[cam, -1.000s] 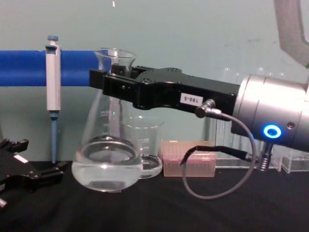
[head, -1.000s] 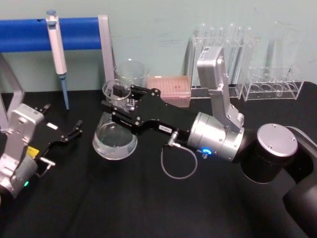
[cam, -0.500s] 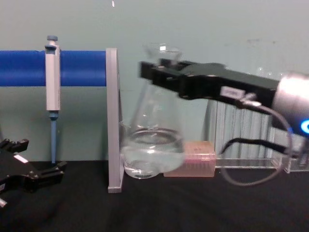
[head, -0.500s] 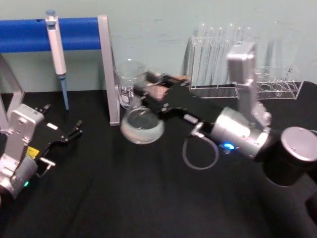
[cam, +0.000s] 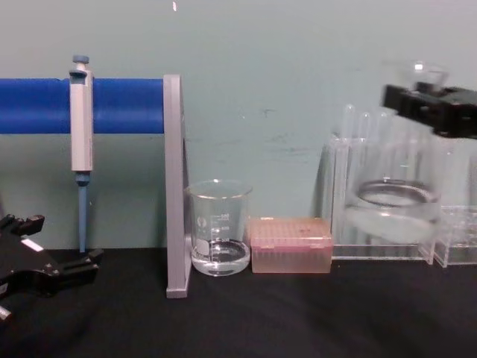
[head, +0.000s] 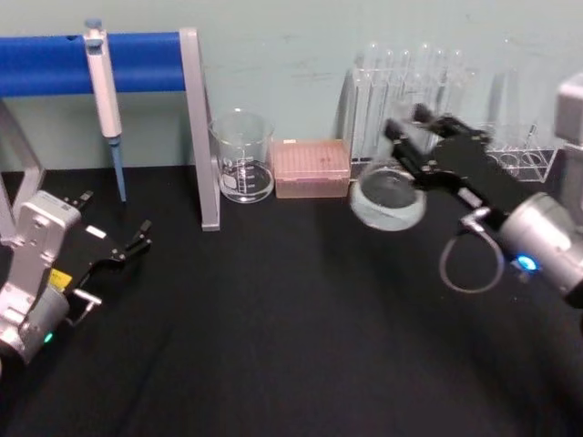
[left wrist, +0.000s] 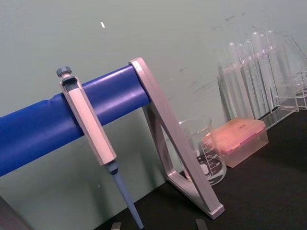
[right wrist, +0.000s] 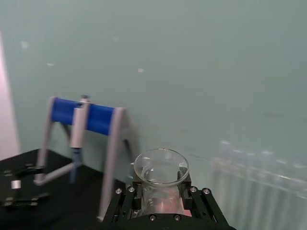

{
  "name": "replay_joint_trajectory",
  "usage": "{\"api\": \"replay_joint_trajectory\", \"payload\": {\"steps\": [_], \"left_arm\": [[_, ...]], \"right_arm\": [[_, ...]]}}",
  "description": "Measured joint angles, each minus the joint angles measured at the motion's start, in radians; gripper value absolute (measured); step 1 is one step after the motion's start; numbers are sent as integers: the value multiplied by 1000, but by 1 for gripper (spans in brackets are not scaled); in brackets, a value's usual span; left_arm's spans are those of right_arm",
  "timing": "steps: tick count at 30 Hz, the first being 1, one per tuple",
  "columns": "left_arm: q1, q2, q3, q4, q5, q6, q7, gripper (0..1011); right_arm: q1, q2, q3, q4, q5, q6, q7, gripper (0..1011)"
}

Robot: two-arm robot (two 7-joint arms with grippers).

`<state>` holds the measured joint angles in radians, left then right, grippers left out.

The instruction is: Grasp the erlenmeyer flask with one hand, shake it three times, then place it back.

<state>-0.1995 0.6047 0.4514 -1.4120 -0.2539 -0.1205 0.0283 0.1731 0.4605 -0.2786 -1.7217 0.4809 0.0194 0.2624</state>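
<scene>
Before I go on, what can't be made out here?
- Marks on the erlenmeyer flask: chest view, blurred.
- Flask body: right wrist view, hidden under the right gripper clamping its neck.
- Left gripper, parked left: fingertips cut off by left wrist view's bottom edge.

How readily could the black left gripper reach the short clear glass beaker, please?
Probably not directly: the grey metal stand leg stands between the left gripper and the beaker; swinging round its front looks free.

The right tool (cam: 417, 98) hides the neck of the erlenmeyer flask (cam: 391, 212).
</scene>
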Motion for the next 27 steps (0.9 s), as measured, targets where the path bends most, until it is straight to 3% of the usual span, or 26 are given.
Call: {"api": "replay_joint_trajectory", "payload": {"steps": [5,14,21,27], "left_arm": [[0,0,0,0,0,0,0,1001],[0,0,0,0,0,0,0,1001],[0,0,0,0,0,0,0,1002],[0,0,0,0,0,0,0,1001]], "right_arm": [[-47,12,58,-30,-14,9,-45,456],[-72,4,96,-44,-35,27,-67,456],[-57,-13,87,-31,-44,40,-35,456],[-23,-34,43,-9,-49,50,29,456]]}}
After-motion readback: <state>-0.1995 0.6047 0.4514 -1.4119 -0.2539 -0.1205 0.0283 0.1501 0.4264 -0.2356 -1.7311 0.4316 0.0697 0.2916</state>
